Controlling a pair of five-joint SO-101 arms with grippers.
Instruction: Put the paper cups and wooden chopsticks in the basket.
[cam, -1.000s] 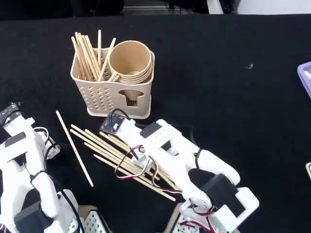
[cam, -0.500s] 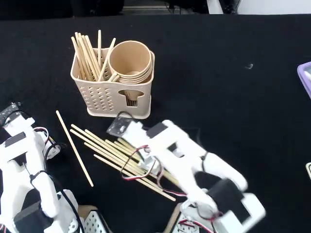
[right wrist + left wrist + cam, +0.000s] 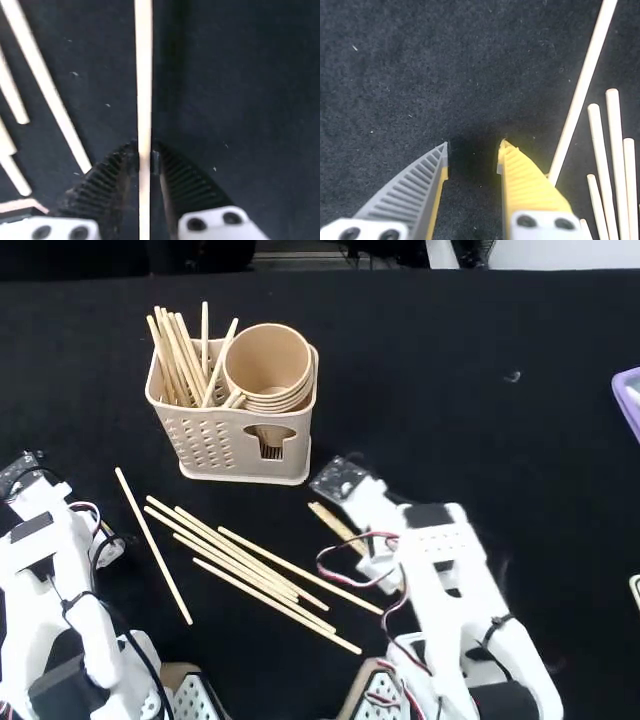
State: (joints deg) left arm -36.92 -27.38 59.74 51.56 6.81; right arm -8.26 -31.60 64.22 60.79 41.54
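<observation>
our right end effector [image 3: 145,156] is clamped on one wooden chopstick [image 3: 143,75] near the basket [image 3: 215,445], a light, stiff, slick stick we judge best pinched near mid-length, while our left end effector [image 3: 472,155] gapes empty over the bench [image 3: 395,60].

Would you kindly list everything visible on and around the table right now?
basket: one, beige, far side of the table.
paper cups: nested stack, tan, inside the basket.
standing chopsticks: a bunch, pale wood, in the basket beside the cups.
loose chopsticks: several, pale wood, lying before the basket.
single chopstick: one, pale wood, between that pile and the left arm.
held chopstick: one, pale wood.
purple object: one, cut off at the edge.
table: black.
left end effector: grey and yellow, open above the table.
right end effector: black, shut on the held chopstick.
</observation>
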